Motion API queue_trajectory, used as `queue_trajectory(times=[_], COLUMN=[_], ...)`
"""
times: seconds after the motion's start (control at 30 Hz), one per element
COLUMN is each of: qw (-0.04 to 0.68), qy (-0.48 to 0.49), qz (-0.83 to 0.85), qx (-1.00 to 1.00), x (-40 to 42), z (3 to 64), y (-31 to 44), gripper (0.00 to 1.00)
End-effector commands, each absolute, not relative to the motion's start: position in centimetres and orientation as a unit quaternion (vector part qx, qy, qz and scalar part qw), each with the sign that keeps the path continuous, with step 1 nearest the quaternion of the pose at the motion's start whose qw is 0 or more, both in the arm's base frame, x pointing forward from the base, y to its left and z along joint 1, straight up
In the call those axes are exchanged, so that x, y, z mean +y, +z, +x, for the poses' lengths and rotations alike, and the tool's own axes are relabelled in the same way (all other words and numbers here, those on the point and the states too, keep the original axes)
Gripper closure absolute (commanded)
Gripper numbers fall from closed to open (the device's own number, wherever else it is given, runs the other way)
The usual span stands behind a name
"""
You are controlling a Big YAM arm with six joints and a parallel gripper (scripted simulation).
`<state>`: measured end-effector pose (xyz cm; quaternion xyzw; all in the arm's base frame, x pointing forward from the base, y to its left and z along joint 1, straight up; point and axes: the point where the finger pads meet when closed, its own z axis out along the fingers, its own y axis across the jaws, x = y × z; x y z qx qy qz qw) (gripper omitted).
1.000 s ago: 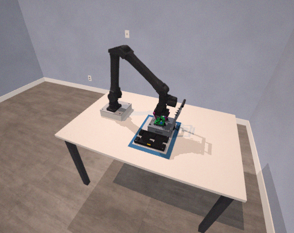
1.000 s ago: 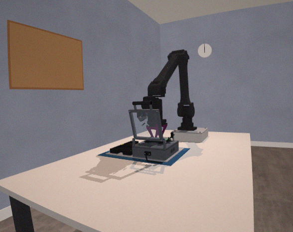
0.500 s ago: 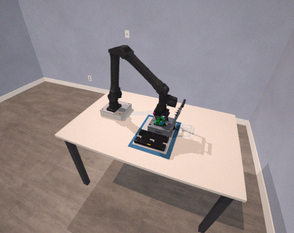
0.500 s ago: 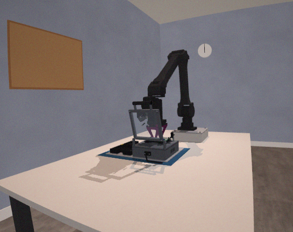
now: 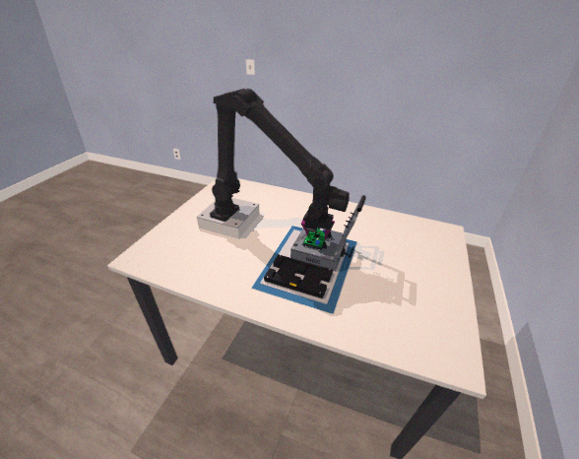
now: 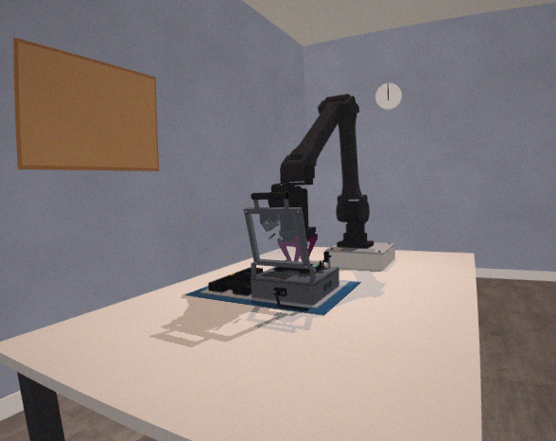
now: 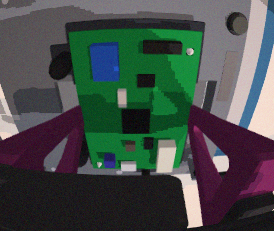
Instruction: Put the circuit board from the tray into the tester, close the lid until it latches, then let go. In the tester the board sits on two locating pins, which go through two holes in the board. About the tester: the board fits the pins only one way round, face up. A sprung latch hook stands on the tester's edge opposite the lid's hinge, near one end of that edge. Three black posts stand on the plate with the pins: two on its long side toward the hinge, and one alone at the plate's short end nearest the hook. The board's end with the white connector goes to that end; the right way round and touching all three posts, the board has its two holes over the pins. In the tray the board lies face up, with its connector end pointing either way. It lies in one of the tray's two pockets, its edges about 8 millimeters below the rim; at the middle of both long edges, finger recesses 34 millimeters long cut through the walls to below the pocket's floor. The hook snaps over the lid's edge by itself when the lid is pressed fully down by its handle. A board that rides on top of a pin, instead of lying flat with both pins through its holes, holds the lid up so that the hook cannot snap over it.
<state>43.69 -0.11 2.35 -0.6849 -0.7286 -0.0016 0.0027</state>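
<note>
The green circuit board (image 5: 313,238) (image 7: 103,91) is face up over the grey tester (image 5: 324,259) (image 6: 287,288). Its white connector shows at the lower right in the wrist view. Bright spots, possibly pin tips, show at its upper right and lower left corners. I cannot tell whether it lies flat. My gripper (image 5: 315,235) (image 7: 135,113) points down, its magenta fingers set partly apart and meeting the board's two long edges; it is shut on the board. The lid (image 5: 349,226) (image 6: 269,195) stands open with its handle (image 5: 361,203) up. The latch hook (image 6: 326,258) stands opposite. Posts cannot be made out.
The black tray (image 5: 304,288) (image 6: 231,284) lies beside the tester on the blue-edged mat (image 5: 333,301) (image 6: 334,303). No board shows in it. The raised lid stands close to the wrist, on the side away from the arm's base (image 5: 225,228) (image 6: 363,259).
</note>
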Motion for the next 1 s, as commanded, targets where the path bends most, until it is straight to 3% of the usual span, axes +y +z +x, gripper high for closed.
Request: queue_trajectory(times=[0.0,0.5,0.53,0.97], qw=[-0.005,-0.007,-0.007,-0.009], qy=[-0.008,-0.010,-0.010,-0.012], qz=[-0.683,-0.683,-0.683,-0.683], qx=[-0.730,-0.730,-0.730,-0.730], x=[0.65,0.65,0.65,0.65], z=[44.25,44.27,44.28,44.33], y=[2.27,2.30,2.34,2.55], gripper=[0.28,0.28,0.08,0.08])
